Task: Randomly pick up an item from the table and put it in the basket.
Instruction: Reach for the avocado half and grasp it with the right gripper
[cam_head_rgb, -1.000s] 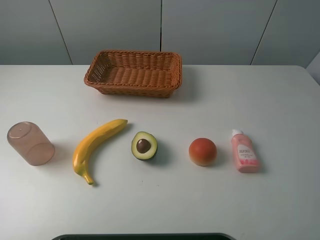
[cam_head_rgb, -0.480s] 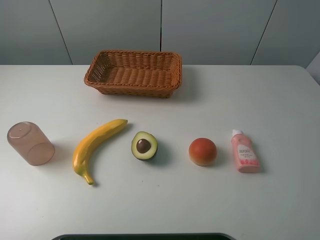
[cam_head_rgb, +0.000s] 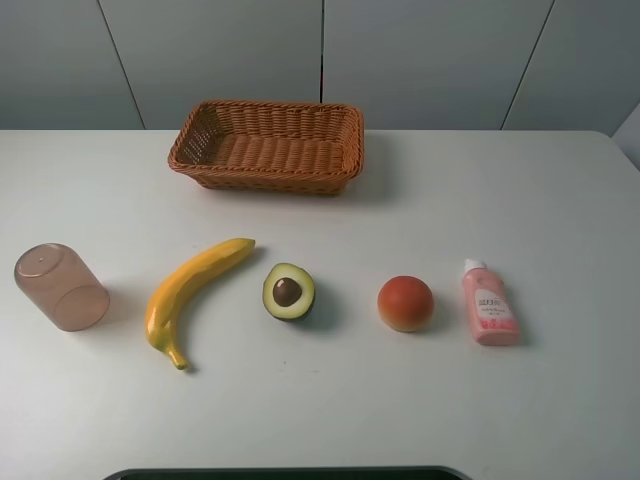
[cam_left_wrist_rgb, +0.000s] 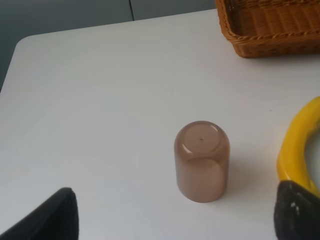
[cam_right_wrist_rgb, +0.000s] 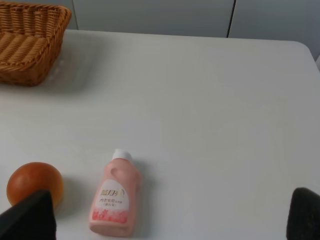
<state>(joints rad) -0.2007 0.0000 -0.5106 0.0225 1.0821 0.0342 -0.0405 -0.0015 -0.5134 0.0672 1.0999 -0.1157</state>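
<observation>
The halved avocado (cam_head_rgb: 289, 291) lies flesh up, brown pit showing, on the white table (cam_head_rgb: 330, 410) in the middle of a front row of objects. The brown wicker basket (cam_head_rgb: 262, 180) stands empty at the back centre; it also shows in the left wrist view (cam_left_wrist_rgb: 270, 35) and in the right wrist view (cam_right_wrist_rgb: 22, 55). Neither arm shows in the high view. My left gripper (cam_left_wrist_rgb: 171, 219) is closed and empty, hanging near an upside-down cup. My right gripper (cam_right_wrist_rgb: 166, 220) is open and empty near a pink bottle. The avocado is out of both wrist views.
A yellow banana (cam_head_rgb: 190, 290) lies left of the avocado, and a brown translucent cup (cam_head_rgb: 60, 287) stands upside down at the far left. An orange-red fruit (cam_head_rgb: 405, 303) and a pink bottle (cam_head_rgb: 488, 304) lie to the right.
</observation>
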